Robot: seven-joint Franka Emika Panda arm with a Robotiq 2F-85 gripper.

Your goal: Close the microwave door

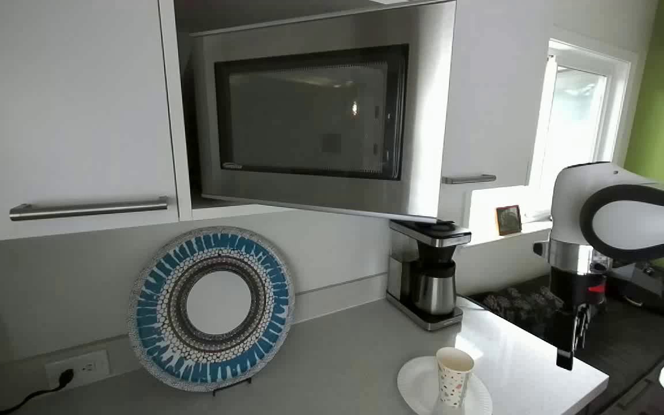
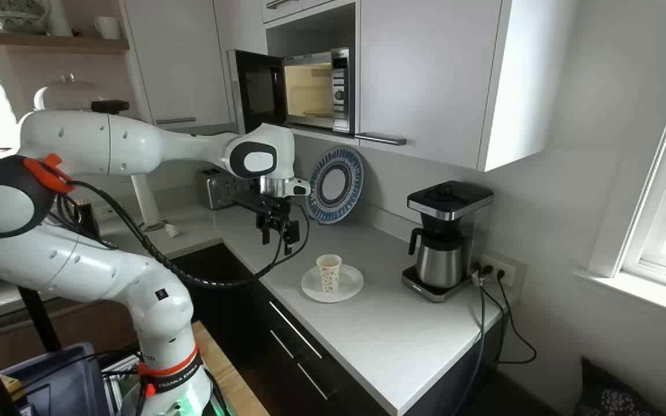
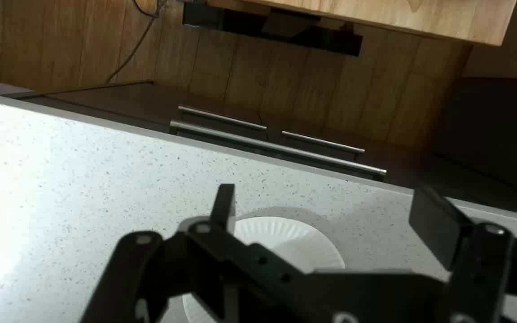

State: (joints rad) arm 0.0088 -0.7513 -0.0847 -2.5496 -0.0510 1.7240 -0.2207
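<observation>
The microwave door [image 1: 309, 127] is a silver-framed panel with a dark glass window. It stands open, swung out from the cabinet recess, its outer face showing in an exterior view. Its dark inner side [image 2: 261, 92] shows in an exterior view at the left of the microwave [image 2: 340, 95], whose lit, pale interior is visible. My gripper [image 2: 278, 240] points down above the counter, lower than the door and apart from it. It also shows in an exterior view [image 1: 568, 354], to the right of the door. In the wrist view the gripper [image 3: 326, 202] has its fingers wide apart with nothing between them.
A paper cup [image 2: 329, 274] stands on a white plate [image 2: 351, 281] below the gripper. A coffee maker [image 2: 448, 231] stands on the counter [image 2: 367, 341]. A blue patterned plate [image 1: 150, 311] leans on the wall. White cabinet doors [image 2: 425, 69] with bar handles flank the microwave.
</observation>
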